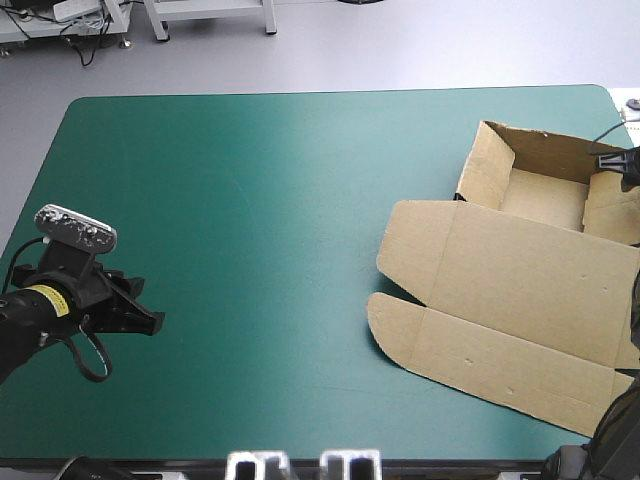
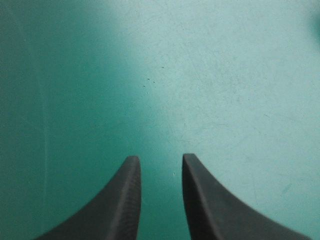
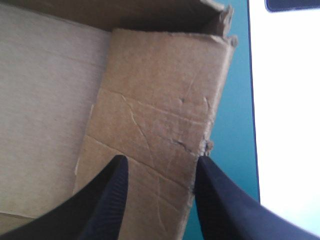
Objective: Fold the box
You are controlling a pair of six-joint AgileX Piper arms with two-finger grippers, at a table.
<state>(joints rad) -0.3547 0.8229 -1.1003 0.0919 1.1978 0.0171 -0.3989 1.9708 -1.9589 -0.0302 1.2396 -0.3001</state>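
The right gripper point(image 3: 161, 162) stands released, its two black fingers apart, over the side wall point(image 3: 160, 100) of the brown cardboard box point(image 1: 520, 270). This wall is a creased board flap running from between the fingers to well ahead of them. One finger sits over the flap and the other just at its outer edge, with a narrow strip of the teal-green table cover point(image 1: 250, 200) and the table's edge just beside it. The box lies as an open tray around this gripper, with its broad lid spread flat on the side away from the raised back wall.

The left gripper point(image 2: 159, 160) is also released, its fingers parted with nothing between or under them but bare cover. It is well apart from the box.

The likely trouble lies at the flap. Its outer edge already shows a small ragged tear point(image 3: 206, 146) just ahead of the outer finger. Several creases cross the board, so a pinch or push there could probably tear it further or bend it off its fold line. Nothing braces the box, and the table's edge is just beside the right gripper. A sideways shove could therefore slide the tray outward, or one finger might slip past the wall and miss it.
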